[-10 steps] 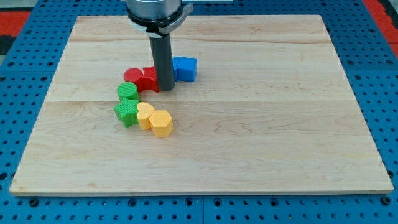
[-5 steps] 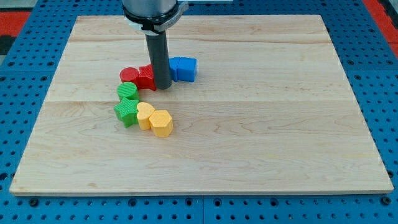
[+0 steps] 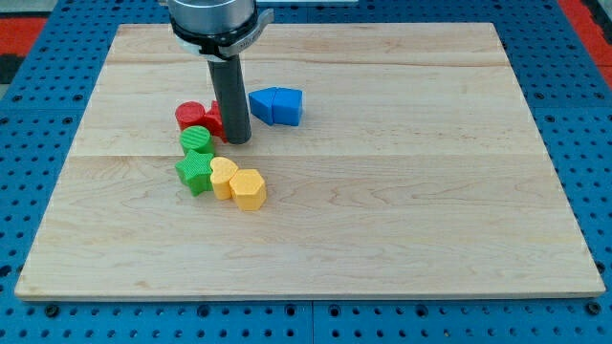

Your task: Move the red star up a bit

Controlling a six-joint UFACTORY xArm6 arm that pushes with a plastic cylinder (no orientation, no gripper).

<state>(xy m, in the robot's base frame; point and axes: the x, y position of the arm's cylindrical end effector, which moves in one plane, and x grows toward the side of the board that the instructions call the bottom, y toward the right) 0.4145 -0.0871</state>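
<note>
There is a single view. It looks from beyond the near long edge of a pale wooden board [image 3: 402, 220], raised above it and tilted down, facing across toward the far edge at the view's top. The board's side edges draw together toward the top, so the lens sits well short of straight overhead. It stands near enough that the board fills nearly the whole picture, with all four corners inside and only thin strips of the blue pegboard table [image 3: 29, 124] around it. The arm's rod [image 3: 229, 100] enters from the view's top, its upper part cut off by the frame edge.
</note>
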